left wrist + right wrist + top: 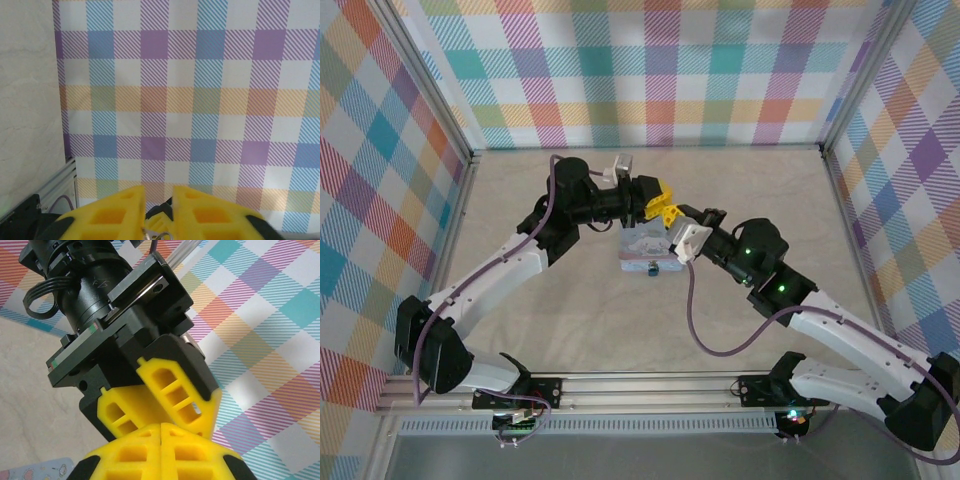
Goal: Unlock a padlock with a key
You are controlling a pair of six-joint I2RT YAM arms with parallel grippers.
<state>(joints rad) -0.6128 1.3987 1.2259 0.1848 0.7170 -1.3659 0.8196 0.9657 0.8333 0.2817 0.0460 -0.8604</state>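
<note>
Yellow plastic fingers [117,215] of the left hand [157,192] stand almost together, a small pale metal sliver [151,233] between them, probably the key; whether it is gripped I cannot tell. The right hand [160,432] is clenched, tip against the left one, above the light-blue cardboard box [642,252] midway between the beige desk's [570,330] side edges. An off-centre squeeze could twist the sliver out and drop it.

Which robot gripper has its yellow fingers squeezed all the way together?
The right gripper. In its own wrist view, its two yellow fingers touch along a thin seam with no gap. The left gripper shows a narrow gap between its fingers.
</note>
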